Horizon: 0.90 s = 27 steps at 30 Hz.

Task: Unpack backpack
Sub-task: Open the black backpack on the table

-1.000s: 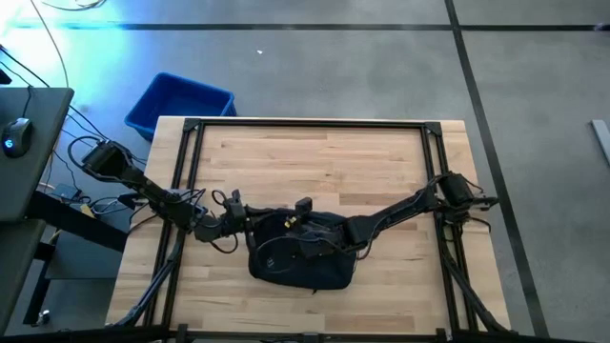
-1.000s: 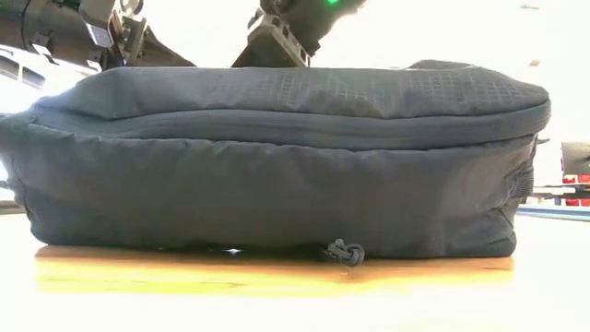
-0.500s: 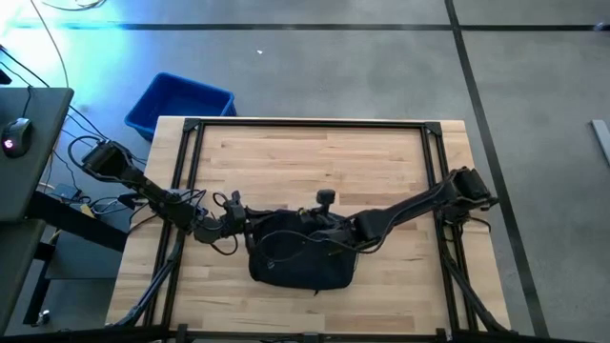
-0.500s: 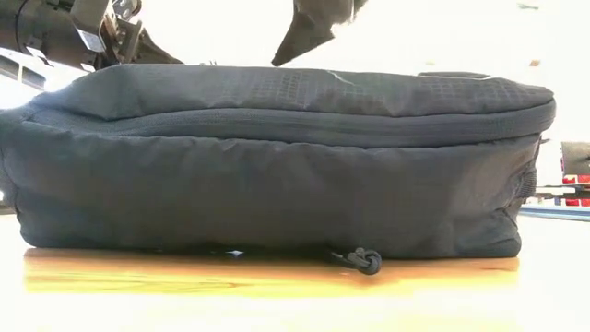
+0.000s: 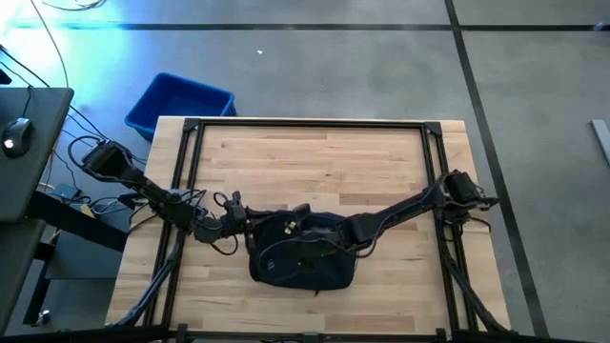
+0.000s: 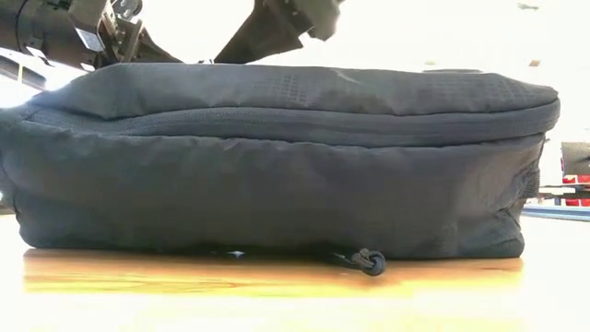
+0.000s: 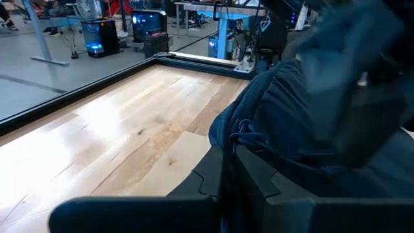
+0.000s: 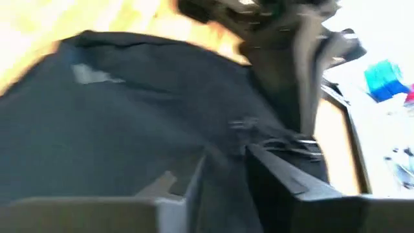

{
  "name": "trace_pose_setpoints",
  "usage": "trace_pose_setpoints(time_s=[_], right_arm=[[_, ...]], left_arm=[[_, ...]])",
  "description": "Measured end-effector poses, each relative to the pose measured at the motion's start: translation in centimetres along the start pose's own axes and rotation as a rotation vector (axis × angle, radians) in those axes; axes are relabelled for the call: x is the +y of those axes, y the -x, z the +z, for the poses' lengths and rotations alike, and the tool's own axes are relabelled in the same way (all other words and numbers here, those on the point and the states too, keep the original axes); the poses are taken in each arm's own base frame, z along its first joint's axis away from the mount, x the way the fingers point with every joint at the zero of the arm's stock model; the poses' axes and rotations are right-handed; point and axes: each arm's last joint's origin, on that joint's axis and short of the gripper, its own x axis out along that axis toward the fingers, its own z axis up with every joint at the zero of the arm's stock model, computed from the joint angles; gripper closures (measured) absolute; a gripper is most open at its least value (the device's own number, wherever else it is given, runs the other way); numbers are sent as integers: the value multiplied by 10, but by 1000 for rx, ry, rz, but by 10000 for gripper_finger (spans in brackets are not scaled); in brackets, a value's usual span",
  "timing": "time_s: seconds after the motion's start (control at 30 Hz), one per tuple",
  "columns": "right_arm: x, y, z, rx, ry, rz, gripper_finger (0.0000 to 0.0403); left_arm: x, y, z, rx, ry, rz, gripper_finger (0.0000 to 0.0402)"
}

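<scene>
Navy fabric backpack (image 5: 300, 252) is sitting near the front edge of the bench (image 5: 315, 157), roughly mid-width, lying flat. In the low view the long side zipper (image 6: 277, 126) is looking fully closed, pull cord (image 6: 369, 262) dangling at the base. Nothing unpacked is lying on the wood, so I'm reading the task as barely started: opening still to do, contents all still to come out.

Left gripper (image 5: 250, 220) is sitting at the backpack's left end, fingers together, apparently pinching fabric there. Right gripper (image 5: 307, 227) is working over the top of the backpack, its fingers slightly open; can't tell whether they're moving.

Blue bin (image 5: 179, 104) is waiting on the floor beyond the bench's far-left corner.
</scene>
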Motion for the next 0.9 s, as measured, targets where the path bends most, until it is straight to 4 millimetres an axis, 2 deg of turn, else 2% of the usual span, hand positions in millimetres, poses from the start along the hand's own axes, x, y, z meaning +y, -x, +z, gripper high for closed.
trace_pose_setpoints(time_s=[0.13,0.27,0.47,0.6,0.73,0.9], right_arm=[[-3,-2,-1,3,-21,-8,228],[3,-14,-5,10,-32,-35,226],[16,-30,-9,18,-48,-170,278],[20,-29,-9,49,-51,-265,331],[20,-29,-9,46,-94,-283,388],[25,-23,-7,61,-120,-381,399]], left_arm=[[0,0,0,2,-1,-2,401],[0,0,0,3,-2,-2,401],[0,0,0,4,-4,-2,401],[0,0,-1,5,-4,-3,401],[0,0,-1,5,-3,-3,401],[0,0,-1,4,6,-4,401]])
